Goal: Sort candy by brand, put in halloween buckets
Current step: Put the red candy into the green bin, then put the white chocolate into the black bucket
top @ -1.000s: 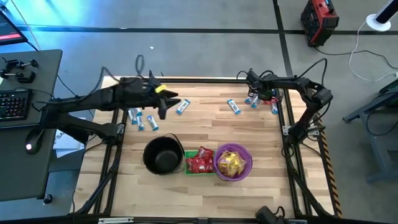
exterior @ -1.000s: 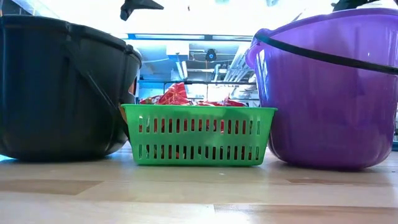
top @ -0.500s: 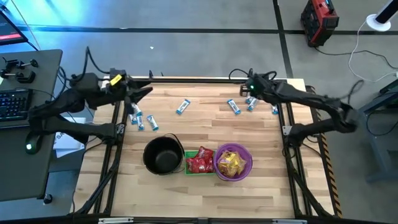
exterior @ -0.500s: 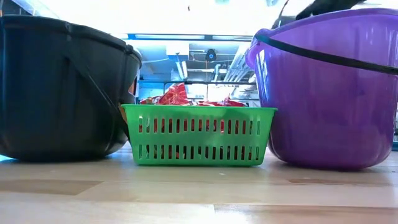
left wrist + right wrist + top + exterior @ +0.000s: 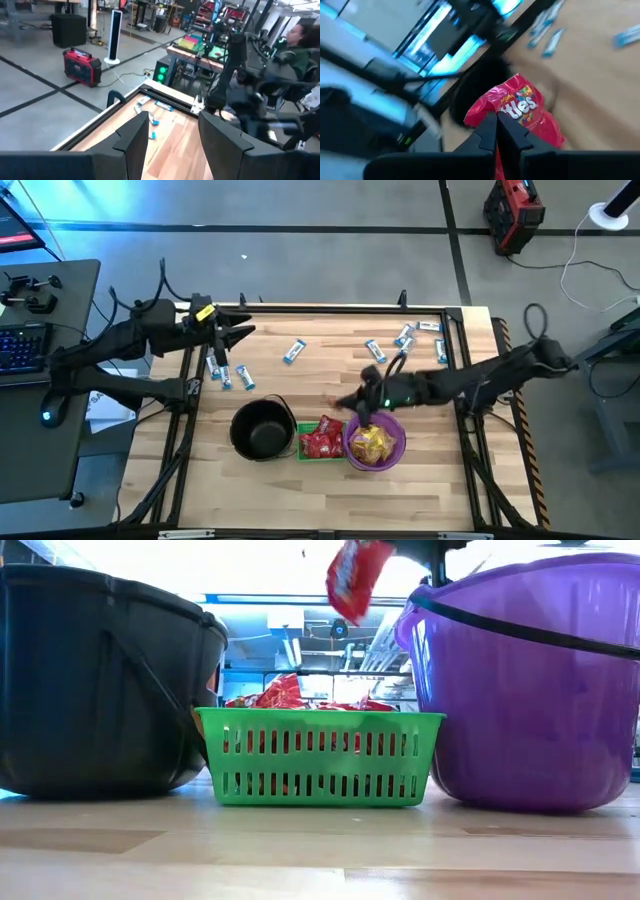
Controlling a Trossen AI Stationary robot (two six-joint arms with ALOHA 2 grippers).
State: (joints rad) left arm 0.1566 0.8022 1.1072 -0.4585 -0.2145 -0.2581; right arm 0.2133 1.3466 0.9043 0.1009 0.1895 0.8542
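Right arm: stretched low across the table from the right edge toward the purple bucket [image 5: 375, 442], wrist level, forearm nearly flat. Right gripper [image 5: 352, 402]: just beyond the purple bucket's rim on the far-left side, raised above the green basket [image 5: 318, 756], fingers [image 5: 487, 134] pressed together on a corner of a red candy packet [image 5: 519, 111], packet hanging free. Left arm: folded back by the far-left corner of the table, well apart from the purple bucket, elbow out over the left edge. Left gripper [image 5: 238, 332]: raised, pointing toward the table's middle, fingers [image 5: 134, 135] spread, nothing between them.
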